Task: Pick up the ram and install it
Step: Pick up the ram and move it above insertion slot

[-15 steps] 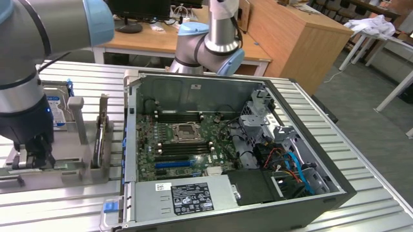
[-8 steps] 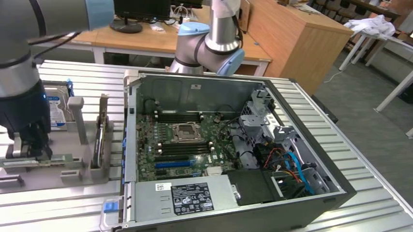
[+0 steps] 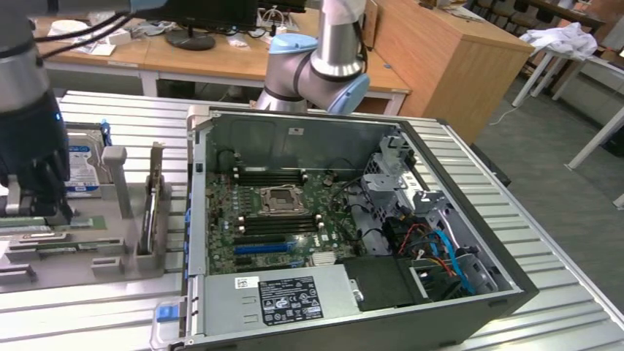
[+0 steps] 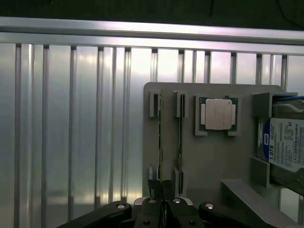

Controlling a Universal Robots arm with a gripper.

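Note:
Of two slim green ram sticks, one stands on edge in a slot of a grey holder [image 4: 209, 161] and one is lifted in my gripper. The ram [image 4: 160, 137] runs straight in between my fingertips, and the second stick [image 4: 180, 137] stands beside it. My gripper [image 4: 161, 190] sits at the near end of the ram, its dark fingers pressed together on the thin board. In the exterior view my gripper [image 3: 37, 208] is above the holder [image 3: 98, 259] on that view's left, beside the open computer case [image 3: 487, 292]. The motherboard's black memory slots [image 3: 273, 175] lie by the CPU socket [image 3: 283, 197].
A CPU [image 4: 217, 115] rests in a pocket of the holder. The hard drive with blue-white label [image 4: 285, 145] stands next to it. A dark expansion card [image 3: 151, 208] stands upright in the holder. All rest on a ribbed metal table [image 4: 71, 133]. Desks stand behind.

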